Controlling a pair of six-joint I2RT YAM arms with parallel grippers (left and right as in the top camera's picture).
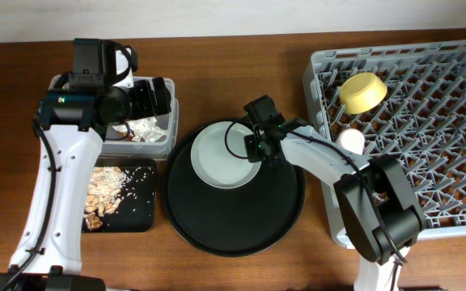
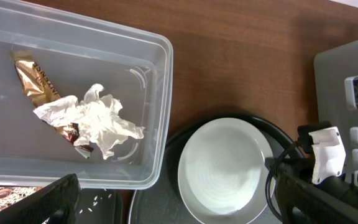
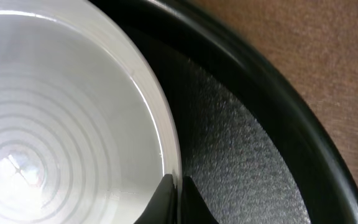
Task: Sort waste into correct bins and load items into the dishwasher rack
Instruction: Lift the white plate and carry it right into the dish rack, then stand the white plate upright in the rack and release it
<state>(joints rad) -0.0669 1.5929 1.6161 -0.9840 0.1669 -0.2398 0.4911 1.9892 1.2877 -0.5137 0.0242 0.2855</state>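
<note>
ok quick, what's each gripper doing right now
left gripper: open, holding nothing
right gripper: shut on the rim of the plate

Glossy, ringed plate (image 3: 55, 124); round tray (image 3: 241, 162) matt pebbled black plastic; table (image 3: 334, 50) wood-grain; tub (image 2: 160, 93) clear plastic.

Dishwasher rack (image 1: 395, 52), right edge off-frame
</note>
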